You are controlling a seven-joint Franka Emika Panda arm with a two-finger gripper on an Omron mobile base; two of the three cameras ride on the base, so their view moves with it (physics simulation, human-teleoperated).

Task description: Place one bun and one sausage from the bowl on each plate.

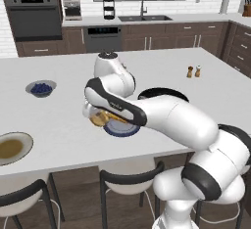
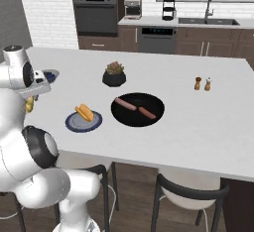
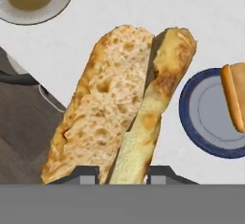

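You have a split bun [image 3: 119, 108] clamped between the gripper [image 3: 122, 173] fingers, its long axis running away from the hand, cut crumb face toward the camera on the wrist. In the left base view the gripper [image 1: 100, 118] hangs at the near-left rim of the blue plate [image 1: 122, 129], with the bun [image 1: 99, 119] showing as a golden lump under the forearm. That blue plate already carries another bun [image 2: 84, 112], lying across it; in the hand view it sits just to the right of the held bun [image 3: 234, 101], on the plate [image 3: 206, 117]. So your target, as I judge it, is the other plate [image 1: 14, 147], the grey-rimmed one with the brown centre, which lies well to the left of the hand along the near edge of the counter [image 1: 162, 66]; the hand view has it in the top-left corner [image 3: 33, 0], beyond the bun's far end. Carry left, then lower. The black bowl [image 2: 137, 109] to the right still holds two sausages [image 2: 135, 106], one owed to each plate.
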